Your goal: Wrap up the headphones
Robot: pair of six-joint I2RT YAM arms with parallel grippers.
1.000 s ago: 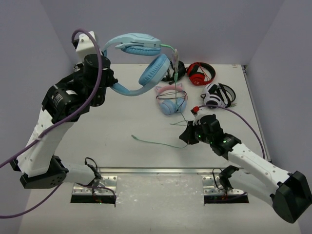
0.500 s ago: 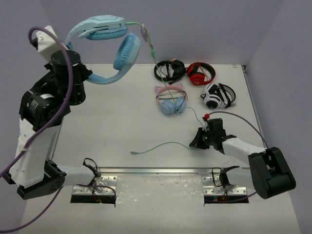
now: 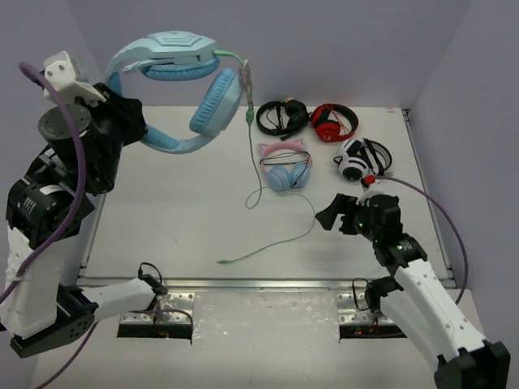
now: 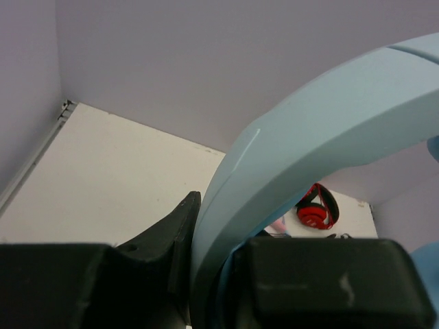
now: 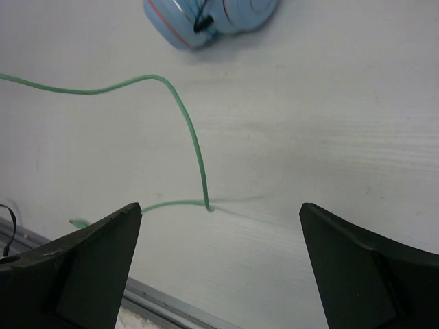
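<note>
The light-blue headphones (image 3: 174,44) hang high over the table's back left, one blue ear cup (image 3: 215,101) facing down. My left gripper (image 3: 134,130) is shut on the middle of their headband; in the left wrist view the band (image 4: 309,144) runs between that gripper's (image 4: 212,274) black fingers. The pale-green cable (image 3: 250,146) drops from the headphones, loops on the table and ends near the front edge. My right gripper (image 3: 328,217) stands open just right of the cable. In the right wrist view the cable (image 5: 195,147) touches the table ahead of that open gripper (image 5: 219,226), free of both fingers.
Pink-and-blue cat-ear headphones (image 3: 284,166) lie mid-table, their blue cup (image 5: 212,17) at the top of the right wrist view. Black headphones (image 3: 282,117), red headphones (image 3: 334,121) and white-and-black headphones (image 3: 361,158) sit at the back right. A metal rail (image 3: 268,284) lines the front edge.
The left arm swung the headphones up and to the left. The right gripper opened, let go of the cable and drew back to the right; the cable now lies slack on the table.
</note>
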